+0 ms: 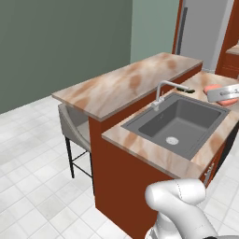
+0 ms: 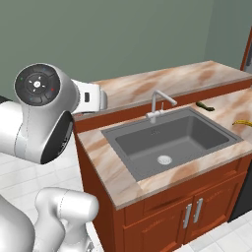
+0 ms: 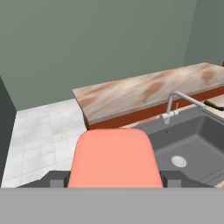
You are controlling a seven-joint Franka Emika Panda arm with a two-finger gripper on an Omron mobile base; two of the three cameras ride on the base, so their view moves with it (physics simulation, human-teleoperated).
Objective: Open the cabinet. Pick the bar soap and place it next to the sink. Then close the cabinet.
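A: Tool (image 3: 114, 180) status?
B: Clamped on bar soap (image 3: 114, 158), held up in the air w/ the sink (image 3: 192, 144) and marbled counter (image 3: 131, 94) beyond it.
A: Faucet?
B: Faucet (image 3: 177, 103) at sink's back edge.

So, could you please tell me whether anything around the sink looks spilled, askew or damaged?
Nothing stands out. The sink basin looks dry, the faucet stands upright, and the countertop shows no spill. The bar soap sits squarely between the end effector fingers.

Base views flank sink (image 1: 179, 123) from front left; hand view faces it closer.
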